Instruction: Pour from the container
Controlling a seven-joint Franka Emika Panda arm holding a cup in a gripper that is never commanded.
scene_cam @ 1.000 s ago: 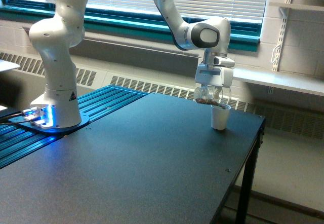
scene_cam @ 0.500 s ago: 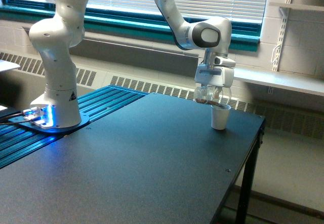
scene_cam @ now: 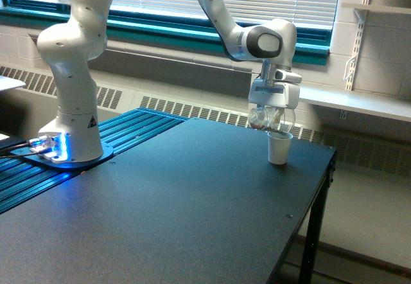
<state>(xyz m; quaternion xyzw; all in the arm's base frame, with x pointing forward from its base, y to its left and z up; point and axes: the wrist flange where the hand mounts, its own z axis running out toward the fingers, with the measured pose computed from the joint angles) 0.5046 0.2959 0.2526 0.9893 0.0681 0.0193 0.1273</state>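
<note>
The container (scene_cam: pixel 264 119) is a small clear cup that now looks empty. It hangs tilted just above the rim of a white paper cup (scene_cam: pixel 279 149), which stands upright on the black table (scene_cam: pixel 180 200) near the far right corner. My gripper (scene_cam: pixel 270 112) points roughly sideways from the white arm and is shut on the container. The fingertips are hard to make out behind the clear wall.
The arm's white base (scene_cam: pixel 69 123) stands on a blue-lit ribbed plate at the exterior view's left. The table's right edge (scene_cam: pixel 324 175) drops off close beside the white cup. A wall shelf (scene_cam: pixel 359 101) and a window with blinds lie behind.
The gripper with the container has shifted slightly to the right and up, closer over the white cup. The white cup has not moved.
</note>
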